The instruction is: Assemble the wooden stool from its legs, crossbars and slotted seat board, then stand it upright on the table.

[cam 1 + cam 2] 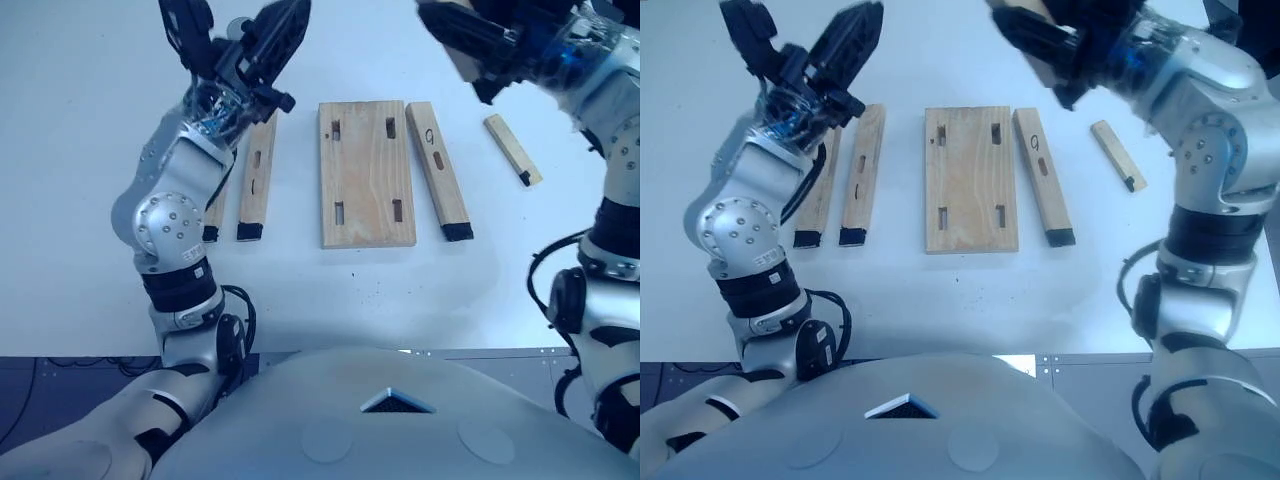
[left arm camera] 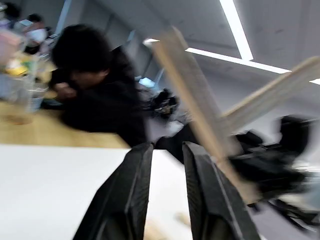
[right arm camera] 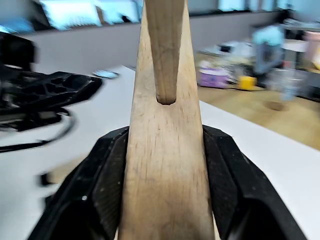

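- The slotted seat board (image 1: 368,172) lies flat in the middle of the white table (image 1: 80,150), its four slots facing up.
- Just right of the seat board, a marked leg (image 1: 438,170) lies along it, black tip at the near end.
- Farther right of the seat board, apart from that leg, lies a short crossbar (image 1: 513,149), slightly angled.
- Left of the seat board two more legs lie side by side: the nearer leg (image 1: 257,178) in plain sight, the outer leg (image 1: 816,205) partly hidden behind the left arm.
- The left pincer (image 2: 164,150) is raised off the table beyond the seat board's far left corner, fingers apart with nothing between them.
- The right pincer (image 3: 166,134) is raised beyond the seat board's far right corner, clamped on both sides of a held leg (image 3: 165,190).
- A joined crossbar (image 3: 165,45) sits with its end in the held leg's slot.
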